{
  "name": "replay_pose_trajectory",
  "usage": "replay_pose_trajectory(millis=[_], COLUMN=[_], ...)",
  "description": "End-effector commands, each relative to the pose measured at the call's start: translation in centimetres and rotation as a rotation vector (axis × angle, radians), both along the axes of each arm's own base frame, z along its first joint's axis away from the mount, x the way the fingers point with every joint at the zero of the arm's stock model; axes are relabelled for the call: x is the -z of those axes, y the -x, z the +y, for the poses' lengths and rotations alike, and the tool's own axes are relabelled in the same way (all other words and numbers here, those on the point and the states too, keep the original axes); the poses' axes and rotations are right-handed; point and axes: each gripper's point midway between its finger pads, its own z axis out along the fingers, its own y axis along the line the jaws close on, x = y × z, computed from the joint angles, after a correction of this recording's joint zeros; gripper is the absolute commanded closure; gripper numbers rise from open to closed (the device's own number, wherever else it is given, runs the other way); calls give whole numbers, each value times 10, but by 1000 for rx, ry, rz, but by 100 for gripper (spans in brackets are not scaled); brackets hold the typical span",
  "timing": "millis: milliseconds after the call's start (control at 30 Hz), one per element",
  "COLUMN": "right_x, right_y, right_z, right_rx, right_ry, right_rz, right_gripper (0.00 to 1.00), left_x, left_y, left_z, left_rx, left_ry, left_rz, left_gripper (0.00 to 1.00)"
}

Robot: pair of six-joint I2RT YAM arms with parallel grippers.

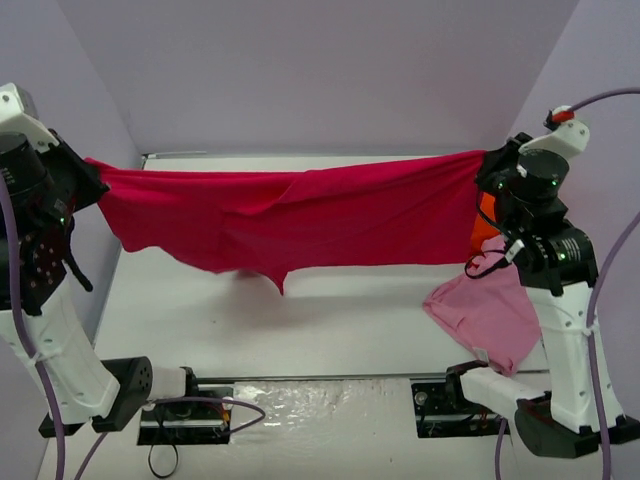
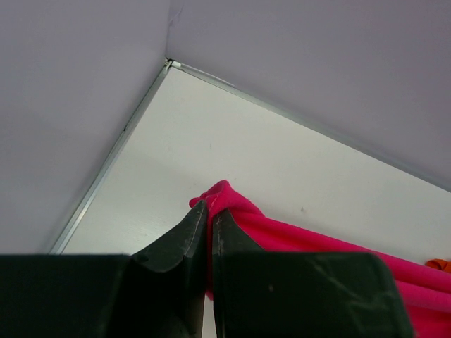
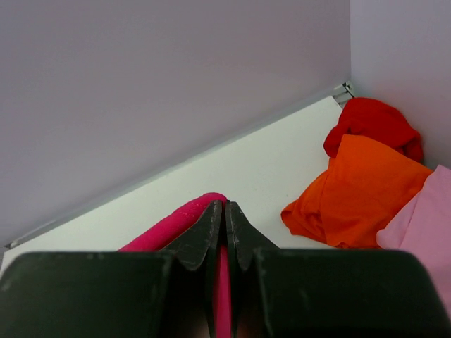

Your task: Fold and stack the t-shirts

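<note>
the crimson-magenta cloth t-shirt (image 1: 300, 215) hangs in the air above the white table (image 1: 330, 320), stretched as a band between the two arms. its long axis runs left to right over the far half of the table.

the left gripper (image 2: 209, 208) is pinched tight on the shirt's left end, with a bunched fold poking out past the fingertips. the right gripper (image 3: 225, 206) is clamped just as hard on the right end, cloth squeezed between its jaws. neither arm is nearer, since each has one end and the shirt lies inward from each gripper, toward the other. the top edge is fairly taut and the lower edge sags. a pointed flap droops left of the middle, and i cannot tell whether its tip touches the table.

the coming move likely turns on laying this span down flat, so both ends would need to descend level and together, with the axis held left to right.

at the right side lie the light pink cloth t-shirt (image 1: 485, 310), near the right arm, the orange cloth t-shirt (image 3: 359, 190) just beyond it, and the bright red cloth t-shirt (image 3: 373, 123) in the far right corner. they sit close under the span's right end, so it could land on them.

no brand, label or writing can be read.
</note>
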Motion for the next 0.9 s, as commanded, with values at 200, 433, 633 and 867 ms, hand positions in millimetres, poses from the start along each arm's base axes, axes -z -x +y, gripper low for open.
replay_pose_trajectory(millis=[200, 433, 633, 867], right_x=[-44, -22, 20, 82], right_y=[61, 56, 19, -30], right_z=[-11, -9, 7, 18], right_rx=[-15, -23, -56, -63], right_ry=[-51, -42, -44, -9], right_rz=[-148, -88, 12, 134], right_gripper=[100, 100, 100, 100], left_x=[-44, -26, 6, 78], left_y=[78, 61, 7, -73], left_z=[-9, -5, -14, -17], left_rx=[1, -13, 22, 25], left_ry=[21, 17, 76, 142], left_rz=[-257, -180, -99, 45], left_gripper=[99, 98, 99, 100])
